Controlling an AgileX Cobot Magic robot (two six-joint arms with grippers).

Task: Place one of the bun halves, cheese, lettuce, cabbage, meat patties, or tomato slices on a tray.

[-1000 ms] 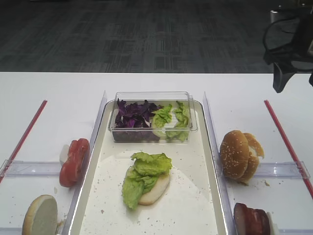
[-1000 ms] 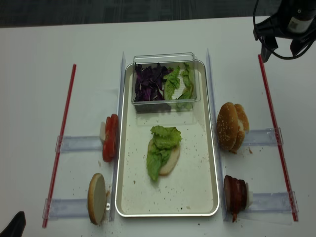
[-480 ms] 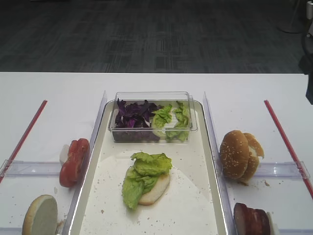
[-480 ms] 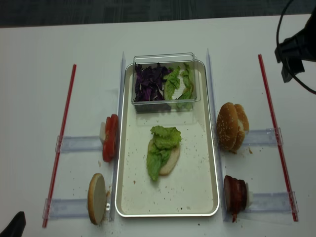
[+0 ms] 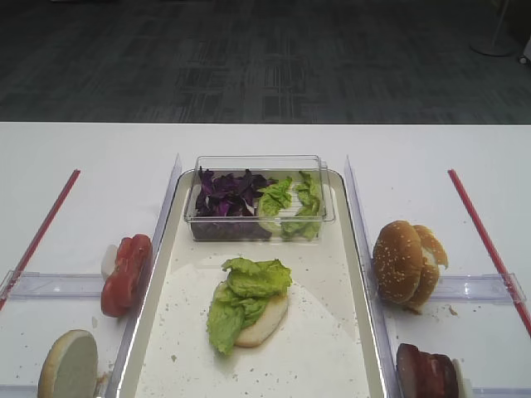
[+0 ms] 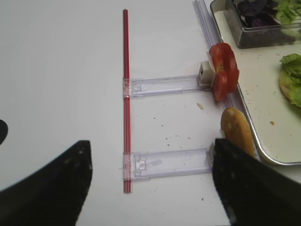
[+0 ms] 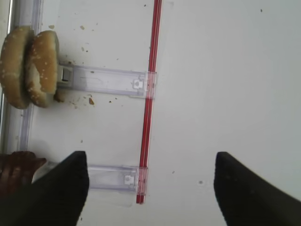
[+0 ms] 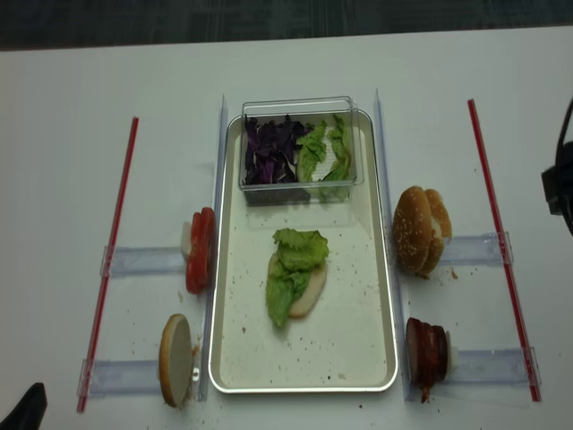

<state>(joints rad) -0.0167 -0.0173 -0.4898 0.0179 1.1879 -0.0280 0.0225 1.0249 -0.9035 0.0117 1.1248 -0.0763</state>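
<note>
On the metal tray [image 8: 349, 322] lies a bun half [image 8: 311, 291] with lettuce [image 8: 294, 264] on top. Purple cabbage [image 8: 269, 150] and more lettuce fill a clear tub [image 8: 300, 106] at the tray's far end. Two bun halves [image 8: 421, 228] and the meat patties [image 8: 428, 354] stand right of the tray. Tomato slices [image 8: 200, 249] and one bun half [image 8: 175, 358] stand on its left. My right gripper [image 7: 150, 188] hangs open and empty over the right red strip [image 7: 149, 94]. My left gripper [image 6: 150, 188] is open and empty over the left strip [image 6: 125, 94]. No cheese shows.
Clear plastic holders [image 8: 143, 262] run between the red strips and the tray on both sides. Part of the right arm [image 8: 560, 179] shows at the right edge of the overhead view, and a dark bit of the left arm [image 8: 22, 410] at the bottom left corner.
The right arm has pulled back from the far right corner towards the near right edge and has left the first high view. The food has not moved.
</note>
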